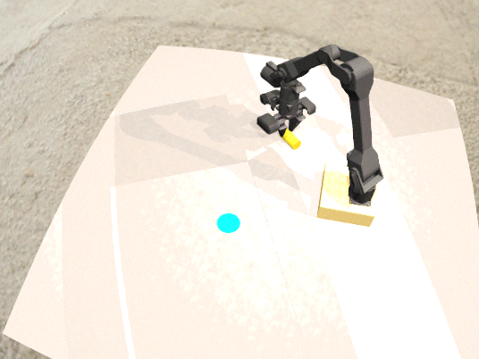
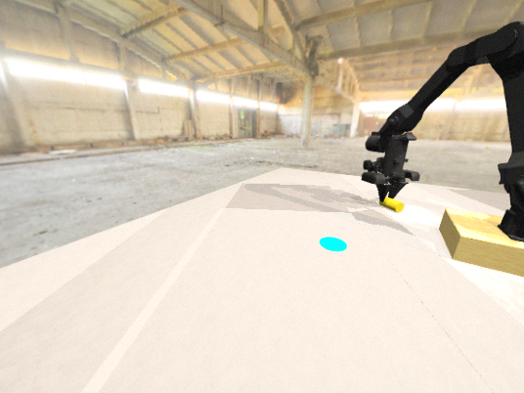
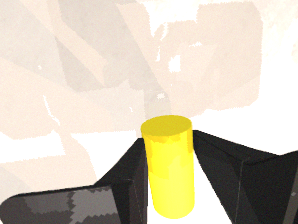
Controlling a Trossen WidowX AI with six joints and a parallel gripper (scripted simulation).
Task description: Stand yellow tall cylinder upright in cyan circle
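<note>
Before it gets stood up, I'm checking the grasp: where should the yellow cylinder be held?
Near one end, from above, across its round sides. The yellow cylinder lies flat and the end effector, already shut there, leaves the far end free to serve as its base.
</note>
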